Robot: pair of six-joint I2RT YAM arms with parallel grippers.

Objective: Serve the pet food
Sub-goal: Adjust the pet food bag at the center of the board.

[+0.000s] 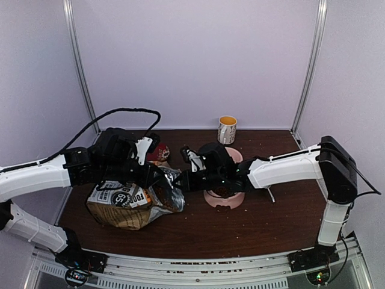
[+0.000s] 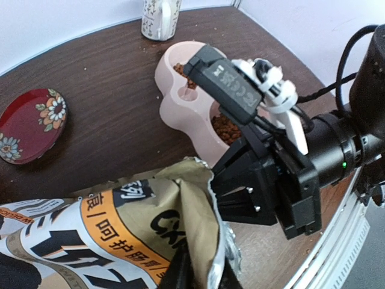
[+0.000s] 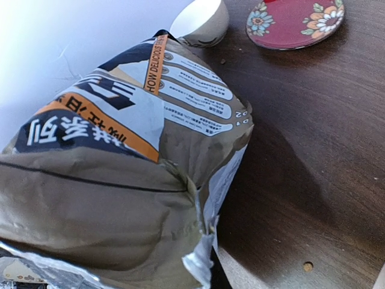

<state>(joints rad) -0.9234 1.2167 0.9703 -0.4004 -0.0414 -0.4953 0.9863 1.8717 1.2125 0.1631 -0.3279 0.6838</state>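
Your bag [image 1: 126,205] lies on its side on the table [image 1: 271,223]. Overhead, the right tool [image 1: 181,179] sits at the bag's mouth, pinched together, apparently on the torn rim. The left wrist view shows kibble [image 2: 228,129] in the pink bowl [image 2: 174,102] beyond the bag. You cannot tell the left tool's [image 2: 200,276] grip.

Bag [image 1: 129,205] fills the table's [image 1: 283,223] near left; bowl [image 1: 231,198] sits centre, left arm [image 1: 90,165] and right arm [image 1: 283,168] blocking the gap between. Saucer [image 1: 159,153] and mug [image 1: 227,129] stand behind. Right side lies open.
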